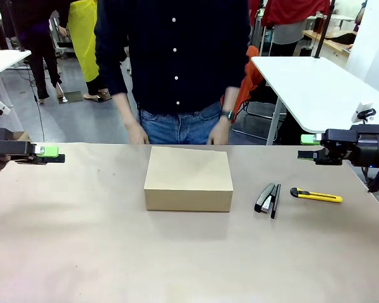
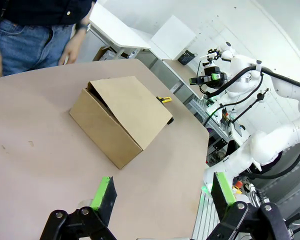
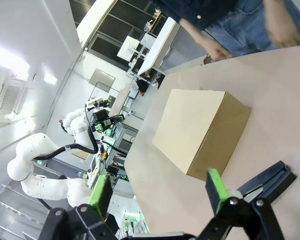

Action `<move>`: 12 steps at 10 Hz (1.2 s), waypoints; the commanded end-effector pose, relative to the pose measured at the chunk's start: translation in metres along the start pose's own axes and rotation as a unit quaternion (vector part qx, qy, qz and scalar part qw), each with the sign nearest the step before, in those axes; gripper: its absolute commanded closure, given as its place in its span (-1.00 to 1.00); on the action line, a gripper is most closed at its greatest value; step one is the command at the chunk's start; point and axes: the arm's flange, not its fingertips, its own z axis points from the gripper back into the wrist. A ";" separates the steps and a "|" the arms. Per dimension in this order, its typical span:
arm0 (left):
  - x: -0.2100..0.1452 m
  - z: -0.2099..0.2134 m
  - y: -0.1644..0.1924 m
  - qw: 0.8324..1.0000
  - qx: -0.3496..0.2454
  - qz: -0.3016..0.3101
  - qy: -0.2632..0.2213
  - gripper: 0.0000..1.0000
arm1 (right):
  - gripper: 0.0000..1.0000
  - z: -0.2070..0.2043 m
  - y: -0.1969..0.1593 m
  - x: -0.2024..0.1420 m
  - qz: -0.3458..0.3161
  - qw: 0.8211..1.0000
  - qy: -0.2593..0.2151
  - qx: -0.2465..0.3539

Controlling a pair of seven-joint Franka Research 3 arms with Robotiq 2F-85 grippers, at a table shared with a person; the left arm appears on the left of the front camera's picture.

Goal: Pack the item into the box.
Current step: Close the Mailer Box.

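The box sits closed at the middle of the surface, in front of the person. It looks light and stiff; its flap edge seems the best place to take hold. The left gripper and right gripper hover apart from it, fingers wide and empty.

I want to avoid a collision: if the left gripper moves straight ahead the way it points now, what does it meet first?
Probably the cardboard box: it lies ahead of the left gripper, though the gripper may pass above it.
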 end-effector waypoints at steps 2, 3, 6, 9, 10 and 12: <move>-0.001 0.002 -0.002 1.000 0.002 -0.011 0.004 -1.00 | -1.00 0.000 0.001 0.001 0.011 1.000 -0.002 0.002; -0.001 0.002 -0.002 1.000 0.002 -0.011 0.004 -1.00 | -1.00 0.000 0.001 0.001 0.011 1.000 -0.002 0.002; -0.001 0.002 -0.002 1.000 0.002 -0.011 0.004 -1.00 | -1.00 0.000 0.001 0.001 0.011 1.000 -0.002 0.002; -0.001 0.002 -0.002 1.000 0.002 -0.011 0.004 -1.00 | -1.00 0.000 0.001 0.001 0.011 1.000 -0.002 0.002; -0.001 0.002 -0.002 1.000 0.002 -0.011 0.004 -1.00 | -1.00 0.000 0.001 0.001 0.011 1.000 -0.002 0.002; -0.001 0.002 -0.002 1.000 0.002 -0.011 0.004 -1.00 | -1.00 0.000 0.001 0.001 0.011 1.000 -0.002 0.002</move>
